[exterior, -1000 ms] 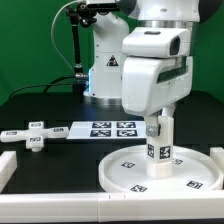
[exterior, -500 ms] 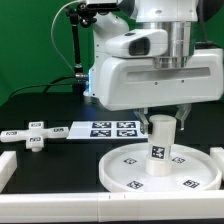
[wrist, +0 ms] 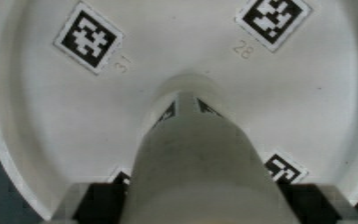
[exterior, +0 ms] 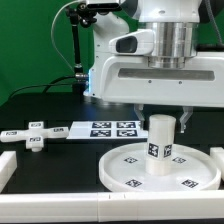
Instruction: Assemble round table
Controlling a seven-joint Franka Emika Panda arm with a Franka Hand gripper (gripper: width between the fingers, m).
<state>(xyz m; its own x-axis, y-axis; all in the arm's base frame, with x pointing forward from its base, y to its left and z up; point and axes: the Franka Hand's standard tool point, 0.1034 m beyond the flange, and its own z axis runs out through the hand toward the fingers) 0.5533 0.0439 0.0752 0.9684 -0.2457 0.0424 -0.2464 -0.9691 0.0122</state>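
The large rimmed round disc (exterior: 122, 174) lies flat on the black mat at the exterior view's front right. The short thick cylinder (exterior: 161, 150) stands upright at its middle, tags facing the camera. My gripper (exterior: 165, 117) comes straight down over the cylinder's top and is shut on it, one finger on each side. In the wrist view the cylinder (wrist: 194, 160) fills the gap between the black pads (wrist: 107, 198) of my gripper (wrist: 197, 202), with the disc (wrist: 51, 110) below. The small cross-shaped piece (exterior: 35, 134) lies on the mat at the exterior view's left.
The marker board (exterior: 100, 128) lies flat behind the disc, between it and the cross-shaped piece. A plain white bar (exterior: 6, 168) edges the mat at the exterior view's front left. The arm's base (exterior: 105, 65) stands at the back.
My hand has turned about its vertical axis above the disc, and the cylinder's tags have turned with it. The cylinder stays upright at the disc's middle.
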